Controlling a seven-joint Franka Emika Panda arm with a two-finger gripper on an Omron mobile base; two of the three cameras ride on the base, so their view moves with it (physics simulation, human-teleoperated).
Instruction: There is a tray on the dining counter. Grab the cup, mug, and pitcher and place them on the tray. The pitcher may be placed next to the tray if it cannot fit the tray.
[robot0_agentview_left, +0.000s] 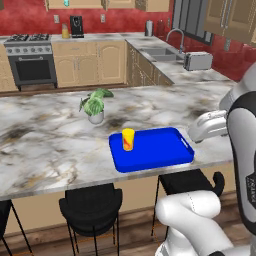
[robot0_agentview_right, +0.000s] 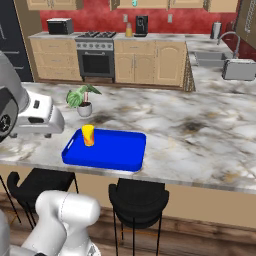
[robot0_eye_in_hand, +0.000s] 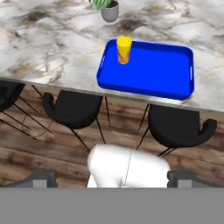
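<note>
Gripper (robot0_eye_in_hand: 112, 179): jaws spread wide, nothing between them; dark finger tips (robot0_eye_in_hand: 43, 178) sit at far sides of hand view. Hand is pulled back off the counter edge, above the stools, looking down past them at the floor. In base views the white hand body shows near the counter's near edge, right of the tray in left base view.

Cup (robot0_agentview_left: 128, 139): yellow tumbler w/ red-orange swirls, upright, standing on the tray in its far-left corner. Nothing else on tray.

Tray (robot0_agentview_left: 160, 152): bright blue, flat, low rim w/ handle slots at short ends; lies on dining counter (robot0_agentview_left: 45, 140) right at the near edge, directly above a stool.

Potted plant (robot0_agentview_left: 94, 106): green leaves, small grey-white pot, upright on counter, beyond tray's left end, apart from it.

Black stools (robot0_agentview_left: 91, 207): row tucked under near edge of counter, on wood floor.

Far kitchen: stove (robot0_agentview_left: 31, 60) w/ oven at left, coffee machine (robot0_agentview_left: 76, 26) on back worktop against red wall w/ a small yellow-orange item just left of it, sink w/ faucet (robot0_agentview_left: 176, 36) on right run, toaster (robot0_agentview_left: 198, 61) near it.
</note>
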